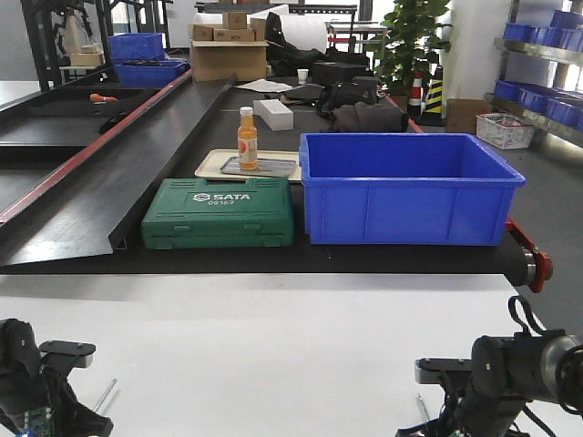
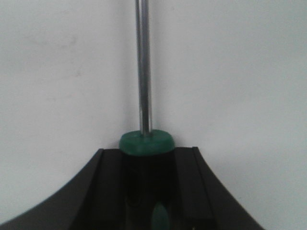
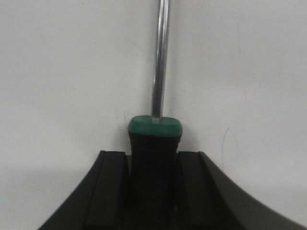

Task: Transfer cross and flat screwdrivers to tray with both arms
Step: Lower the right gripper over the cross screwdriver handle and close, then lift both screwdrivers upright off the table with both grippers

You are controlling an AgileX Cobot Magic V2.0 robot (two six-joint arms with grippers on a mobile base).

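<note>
A workshop hall is seen, with shelves of blue boxes, cardboard cartons and a green plant far behind. Nearest lies a white table top [image 1: 273,337], and beyond it a long black belt surface [image 1: 137,182] is placed. On this black surface, a green plastic SATA tool case [image 1: 219,212] is set on the left and a deep blue plastic bin [image 1: 405,191] just beside it on the right. Behind the case a cream tray [image 1: 208,162] is found, and on it lies the shallow rectangular grey metal tray [image 1: 278,167], on which a small orange bottle [image 1: 247,138] stands upright.

At the near left corner of the table the left gripper [image 2: 146,158] is clenched on the left screwdriver [image 2: 145,143], a long tool with a thin silver steel shaft and a chunky dark green and black handle; the handle is grasped between the two black fingers [image 2: 108,167] and the shaft points away. At the near right corner the right gripper [image 3: 154,158] is closed in the same way on the right screwdriver [image 3: 154,139], of alike form. Both screwdrivers are over the white table top, well apart from the grey metal tray; whether they rest on the table cannot be told.
</note>
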